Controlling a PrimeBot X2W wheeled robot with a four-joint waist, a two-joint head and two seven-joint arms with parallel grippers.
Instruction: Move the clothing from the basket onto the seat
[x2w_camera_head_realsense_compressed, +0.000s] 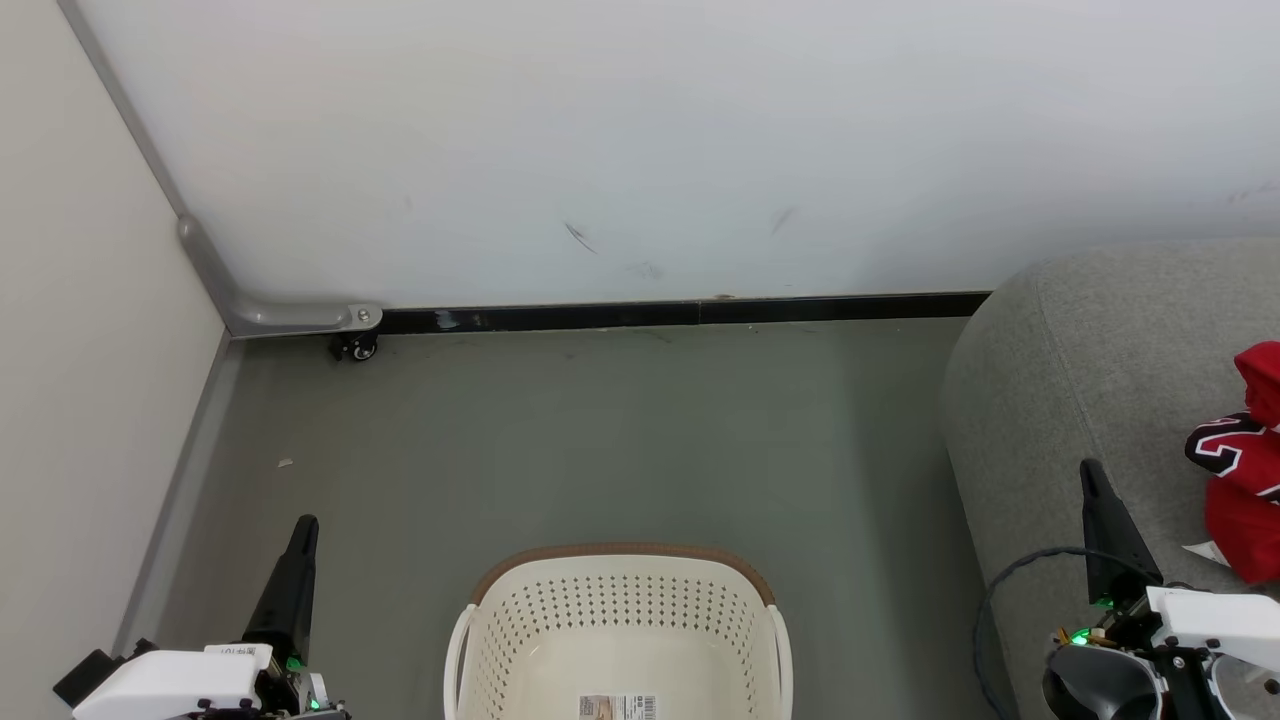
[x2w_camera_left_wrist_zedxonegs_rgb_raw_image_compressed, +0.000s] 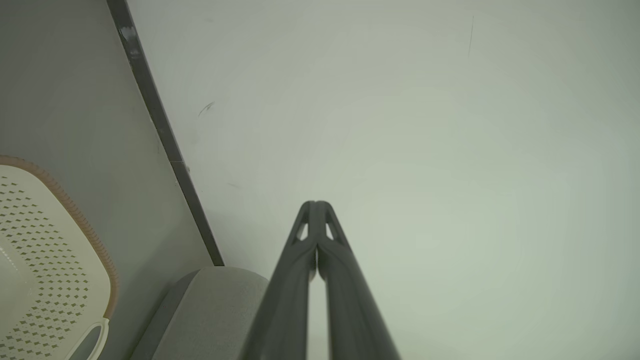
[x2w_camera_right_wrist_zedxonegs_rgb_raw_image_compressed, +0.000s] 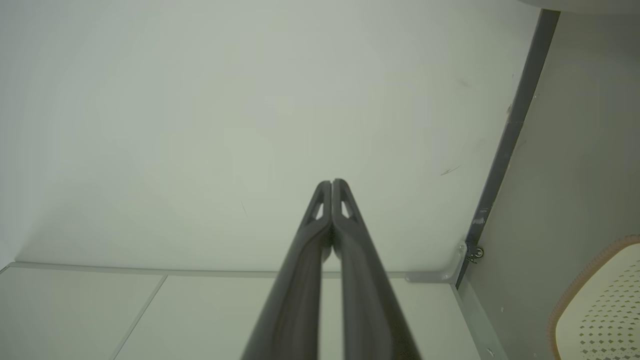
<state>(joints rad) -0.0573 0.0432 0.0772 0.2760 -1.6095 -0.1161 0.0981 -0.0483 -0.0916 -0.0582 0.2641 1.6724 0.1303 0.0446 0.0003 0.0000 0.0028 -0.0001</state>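
Wall (x2w_camera_head_realsense_compressed: 640, 150): white, scuffed; black skirting (x2w_camera_head_realsense_compressed: 700, 312) along its foot.
Floor (x2w_camera_head_realsense_compressed: 600, 430): grey-green; basket (x2w_camera_head_realsense_compressed: 620, 551) stands on it, bottom centre of the head view.
Seat (x2w_camera_head_realsense_compressed: 1080, 350): grey sofa, right of the basket, apart from it.
Basket: cream, brown rim; paper label (x2w_camera_head_realsense_compressed: 618, 707) on its bottom.
Clothing (x2w_camera_head_realsense_compressed: 1245, 500): red heap, black-and-white numeral, lying on the seat at the right edge of the head view.
Left gripper (x2w_camera_left_wrist_zedxonegs_rgb_raw_image_compressed: 316, 204): closed tight, tips meeting, nothing held; left of the basket.
Right gripper (x2w_camera_right_wrist_zedxonegs_rgb_raw_image_compressed: 332, 182): closed tight, nothing held; over the seat, near the clothing, not touching.
Caster (x2w_camera_head_realsense_compressed: 358, 347): small black wheel at the wall's foot, far left.
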